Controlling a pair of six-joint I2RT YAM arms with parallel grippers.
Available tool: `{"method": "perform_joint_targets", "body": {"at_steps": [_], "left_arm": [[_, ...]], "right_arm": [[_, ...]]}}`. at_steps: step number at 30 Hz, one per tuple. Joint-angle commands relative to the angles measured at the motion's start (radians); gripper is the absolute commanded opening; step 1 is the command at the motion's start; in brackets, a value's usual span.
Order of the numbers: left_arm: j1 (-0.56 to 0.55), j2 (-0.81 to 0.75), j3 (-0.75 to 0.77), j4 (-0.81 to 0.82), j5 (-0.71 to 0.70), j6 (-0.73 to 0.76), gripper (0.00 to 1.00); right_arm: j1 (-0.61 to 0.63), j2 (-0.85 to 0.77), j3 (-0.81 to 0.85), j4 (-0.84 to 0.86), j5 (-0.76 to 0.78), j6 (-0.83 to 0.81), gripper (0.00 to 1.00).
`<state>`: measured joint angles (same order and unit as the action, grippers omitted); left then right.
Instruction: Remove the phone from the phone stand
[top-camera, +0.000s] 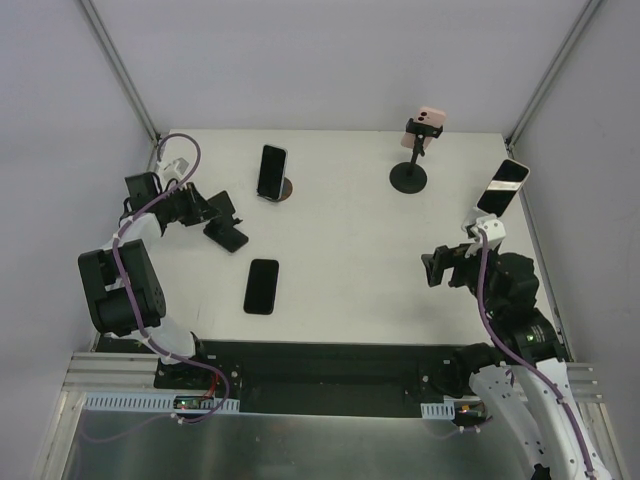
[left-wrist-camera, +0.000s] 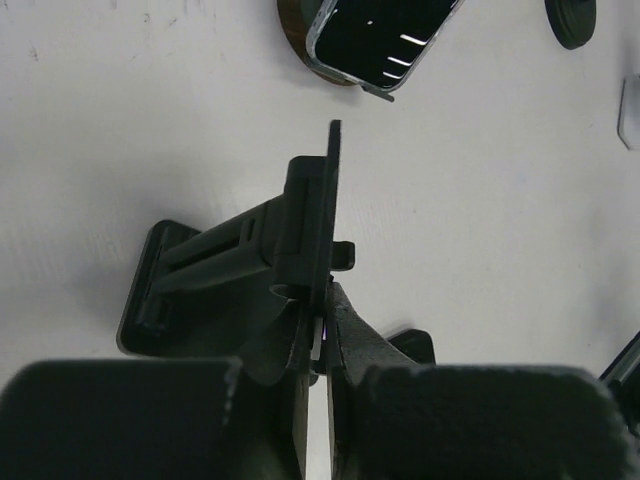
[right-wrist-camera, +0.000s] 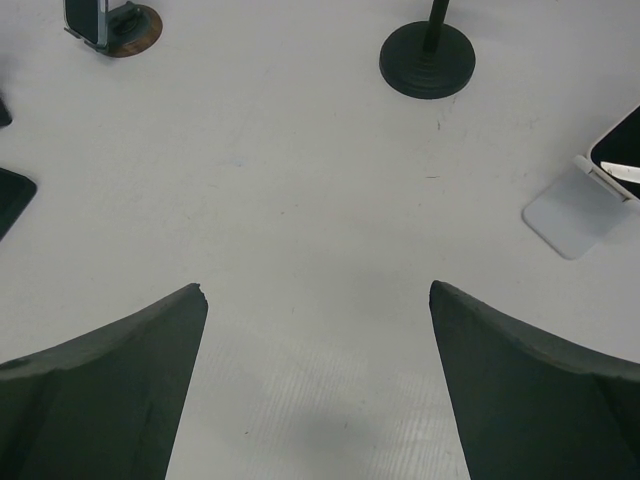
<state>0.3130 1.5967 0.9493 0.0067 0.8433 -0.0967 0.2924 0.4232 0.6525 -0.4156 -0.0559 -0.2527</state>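
The left gripper (top-camera: 210, 210) reached over the left part of the table (top-camera: 350, 250), toward its far-left corner, and was clenched on the black stand (top-camera: 230, 235). In the left wrist view its two fingers (left-wrist-camera: 345, 345) pinched the lower end of the thin upright plate of that stand (left-wrist-camera: 300, 220), with only a sliver of white showing between them. The stand's foot rested on the table surface. The black phone (top-camera: 262, 286) lay flat on the table, screen dark, just nearer the near edge than the stand and apart from it, touched by neither gripper. Farther back, near the far edge and left of its middle, a second phone (top-camera: 272, 170) leaned upright on a round brown base (top-camera: 287, 188); the same phone (left-wrist-camera: 385, 40) showed at the top of the left wrist view, beyond the stand. Toward the far-right corner a pink phone (top-camera: 431, 118) was clamped at the top of a tall black stand (top-camera: 409, 177) with a round foot. By the right edge another phone (top-camera: 503, 185) rested tilted on a white stand (right-wrist-camera: 575, 210). The right gripper (top-camera: 432, 270) hung over the right part of the table, well apart from every phone; its fingers (right-wrist-camera: 150, 350) stood spread wide with nothing between them but bare table.
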Motion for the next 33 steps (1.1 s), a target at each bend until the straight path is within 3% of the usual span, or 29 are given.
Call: {"method": "perform_joint_targets", "body": {"at_steps": [1,10,17,26,33], "left_arm": [[-0.017,-0.033,0.019,0.047,0.068,-0.017,0.00],[-0.101,-0.174,0.019,0.049,-0.029,-0.103,0.00],[-0.230,-0.323,0.019,0.033,-0.096,-0.175,0.00],[-0.560,-0.391,0.063,0.013,-0.194,-0.212,0.00],[-0.817,-0.321,0.163,0.012,-0.221,-0.198,0.00]], "right_arm": [[0.004,0.025,0.050,0.046,-0.039,0.026,0.96],[0.005,0.123,0.073,0.116,-0.232,0.076,0.96],[0.017,0.230,0.096,0.208,-0.372,0.147,0.96],[0.094,0.368,0.170,0.290,-0.460,0.182,0.96],[0.181,0.465,0.193,0.402,-0.464,0.231,0.99]]}}
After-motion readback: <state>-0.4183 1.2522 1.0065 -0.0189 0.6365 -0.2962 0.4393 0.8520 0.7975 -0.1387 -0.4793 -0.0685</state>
